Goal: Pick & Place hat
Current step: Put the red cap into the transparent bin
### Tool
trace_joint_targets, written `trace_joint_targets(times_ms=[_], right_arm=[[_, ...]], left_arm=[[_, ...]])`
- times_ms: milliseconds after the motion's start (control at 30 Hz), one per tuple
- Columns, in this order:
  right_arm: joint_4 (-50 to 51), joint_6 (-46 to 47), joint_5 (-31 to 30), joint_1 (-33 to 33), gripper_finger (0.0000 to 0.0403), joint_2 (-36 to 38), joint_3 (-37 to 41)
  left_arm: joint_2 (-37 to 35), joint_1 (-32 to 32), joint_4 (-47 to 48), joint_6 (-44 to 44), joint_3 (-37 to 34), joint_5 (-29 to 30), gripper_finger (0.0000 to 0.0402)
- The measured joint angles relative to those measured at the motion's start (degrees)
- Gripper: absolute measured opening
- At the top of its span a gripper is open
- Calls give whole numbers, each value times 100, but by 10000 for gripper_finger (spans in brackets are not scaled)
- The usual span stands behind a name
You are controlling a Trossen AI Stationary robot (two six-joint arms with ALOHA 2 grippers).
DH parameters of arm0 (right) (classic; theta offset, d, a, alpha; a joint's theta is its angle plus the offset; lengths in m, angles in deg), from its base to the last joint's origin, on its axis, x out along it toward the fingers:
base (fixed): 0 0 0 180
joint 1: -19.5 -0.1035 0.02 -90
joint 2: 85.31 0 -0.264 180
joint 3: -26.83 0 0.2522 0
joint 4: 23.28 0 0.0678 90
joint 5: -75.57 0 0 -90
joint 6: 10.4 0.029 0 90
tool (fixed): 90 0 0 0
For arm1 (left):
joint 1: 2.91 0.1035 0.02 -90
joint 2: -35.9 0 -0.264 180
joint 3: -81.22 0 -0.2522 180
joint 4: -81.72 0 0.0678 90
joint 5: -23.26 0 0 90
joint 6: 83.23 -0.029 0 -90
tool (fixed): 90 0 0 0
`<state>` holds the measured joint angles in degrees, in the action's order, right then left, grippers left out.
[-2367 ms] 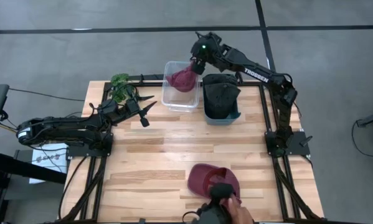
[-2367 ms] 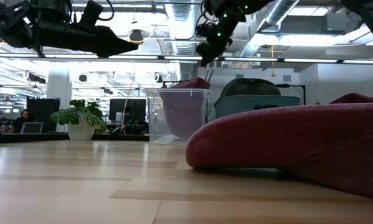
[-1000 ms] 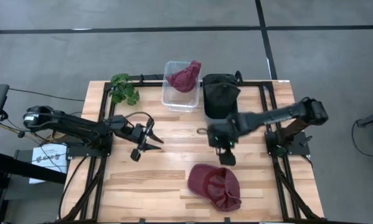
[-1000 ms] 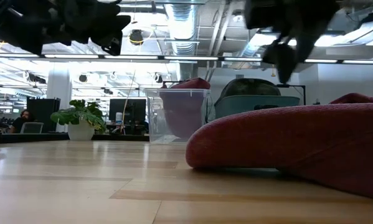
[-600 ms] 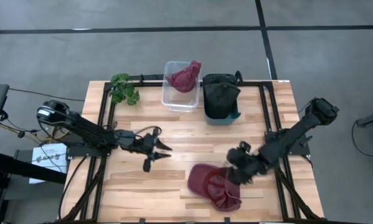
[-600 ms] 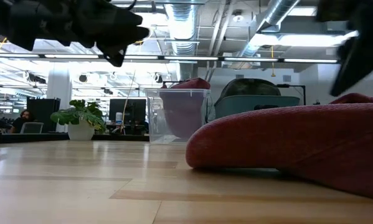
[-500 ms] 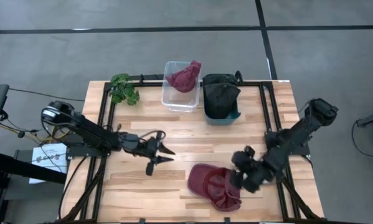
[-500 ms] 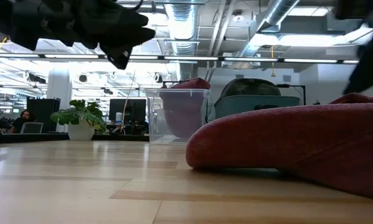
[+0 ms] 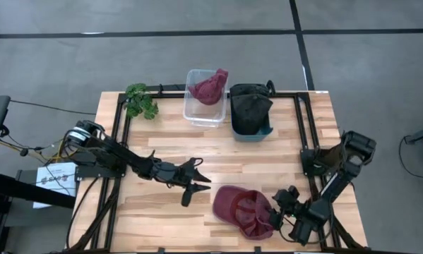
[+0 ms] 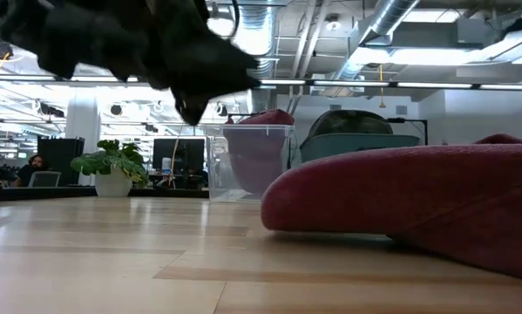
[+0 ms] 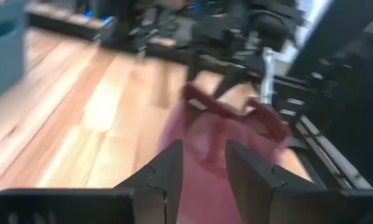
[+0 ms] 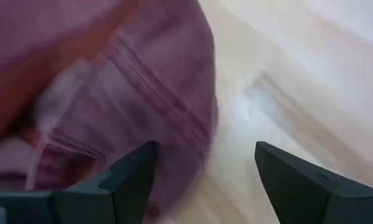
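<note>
A maroon hat [image 9: 241, 209] lies on the wooden table near its front edge, opening up. It fills the right of the low view as the maroon hat [image 10: 417, 199]. My left gripper [image 9: 199, 188] hangs open just left of it, fingers pointing at it, and sees the hat [image 11: 226, 127] ahead. My right gripper [image 9: 275, 212] stands open at the hat's right edge, slanting down. In its wrist view the hat's edge [image 12: 202, 118] lies ahead of my open right gripper [image 12: 205, 171]. I cannot see either gripper touching the hat.
At the table's far edge a clear bin [image 9: 197, 113] holds another maroon hat [image 9: 207, 88], and a teal bin [image 9: 252, 132] beside it holds a dark hat [image 9: 250, 106]. A small green plant [image 9: 140, 100] stands at the far left corner.
My left gripper has gone toward the table's right and near edges, sinking a little, and has closed in on the maroon hat. My right gripper has swung from over the clear bin to the near right, dropped beside the hat and rolled about. The hat has stayed put.
</note>
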<state>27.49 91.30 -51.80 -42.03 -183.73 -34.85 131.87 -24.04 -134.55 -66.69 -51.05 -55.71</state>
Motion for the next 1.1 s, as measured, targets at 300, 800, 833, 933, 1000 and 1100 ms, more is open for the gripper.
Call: trace_joint_targets(times_ms=[300, 800, 833, 933, 1000, 1100], right_arm=[[-72, 273, 76, -61, 265, -392, -52], [-1768, -2412, -858, 598, 265, 133, -498], [-2030, -2701, -831, 661, 265, 131, -505], [-2837, -3520, -753, 821, 265, 84, -505], [-3197, -3895, -587, 894, 265, 82, -508], [-3312, -4048, -37, 958, 265, 95, -512]], left_arm=[[658, 20, -3, 1043, 60, 5, 117], [1353, -100, -18, 786, 904, -422, 117], [1361, -95, -16, 774, 910, -424, 117], [1366, -89, -19, 773, 921, -420, 117], [1366, -89, -16, 773, 921, -422, 117], [1360, -103, -16, 775, 921, -423, 117]])
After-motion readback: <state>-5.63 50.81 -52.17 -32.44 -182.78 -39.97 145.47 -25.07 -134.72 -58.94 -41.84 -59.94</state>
